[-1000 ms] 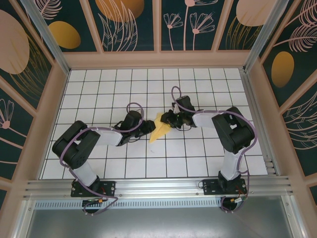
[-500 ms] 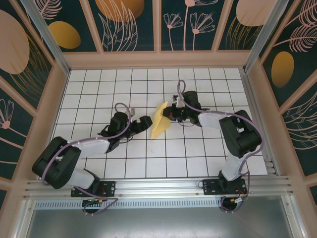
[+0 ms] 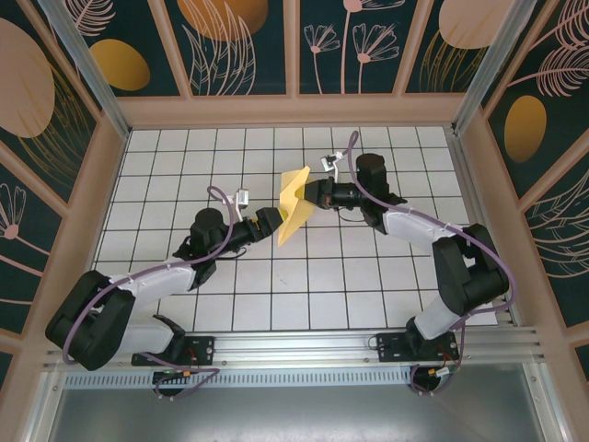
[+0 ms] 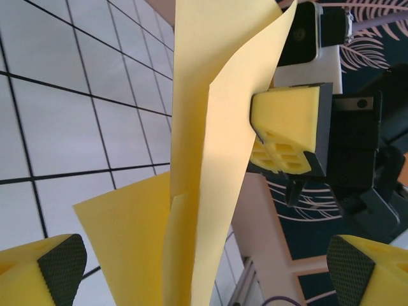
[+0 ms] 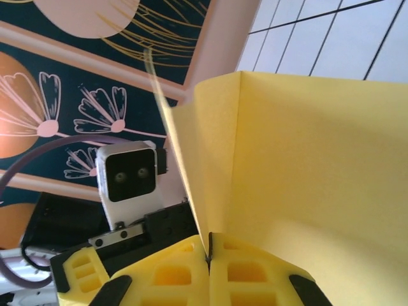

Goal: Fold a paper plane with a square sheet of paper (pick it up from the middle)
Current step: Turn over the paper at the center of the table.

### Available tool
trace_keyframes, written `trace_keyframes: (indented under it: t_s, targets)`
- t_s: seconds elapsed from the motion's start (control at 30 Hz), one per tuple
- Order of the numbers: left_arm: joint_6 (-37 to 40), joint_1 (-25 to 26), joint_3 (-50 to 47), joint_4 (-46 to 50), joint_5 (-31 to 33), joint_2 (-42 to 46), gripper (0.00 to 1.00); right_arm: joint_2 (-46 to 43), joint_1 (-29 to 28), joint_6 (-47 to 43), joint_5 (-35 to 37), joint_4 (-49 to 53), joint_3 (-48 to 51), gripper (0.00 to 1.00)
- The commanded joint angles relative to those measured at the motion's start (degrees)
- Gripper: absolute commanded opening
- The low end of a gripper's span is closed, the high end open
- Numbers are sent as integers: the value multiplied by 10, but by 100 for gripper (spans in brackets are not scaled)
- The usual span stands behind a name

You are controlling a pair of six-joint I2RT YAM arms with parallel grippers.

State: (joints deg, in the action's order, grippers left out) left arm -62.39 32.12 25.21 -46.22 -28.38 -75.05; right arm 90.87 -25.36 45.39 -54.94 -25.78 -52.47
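Right hand [image 3: 311, 195] clenched on creased paper [image 3: 293, 203] edge; left hand [image 3: 273, 219] released, paper between its fingers

The square sheet of paper [image 3: 293, 201] is thin and matt. The left hand [image 4: 205, 271] has cross-hatched black pads [image 4: 60, 261], perhaps rubber, on yellow plastic. The desk [image 3: 184, 157] is smooth.

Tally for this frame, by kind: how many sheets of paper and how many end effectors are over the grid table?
yellow paper sheet: 1
end effectors: 2, the left end effector and the right end effector
Total: 3
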Motion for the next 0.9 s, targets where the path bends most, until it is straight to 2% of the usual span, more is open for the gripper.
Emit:
trace_keyframes:
  t_s: [0.0, 0.2, 0.43, 0.87]
  targets:
    - [-38, -4, -8, -95, -37, -18, 98, -16, 4, 30, -46, -61, -19, 3]
    - [-27, -4, 10, -116, -51, -44, 84, -10, 2, 62, -68, -95, -17, 3]
    - [-59, -5, 7, -206, -68, -75, 57, -6, 2, 72, -85, -106, -9, 3]
    - [-56, -7, -11, -214, -68, -72, 21, 8, 16, 58, -76, -74, 0, 5]
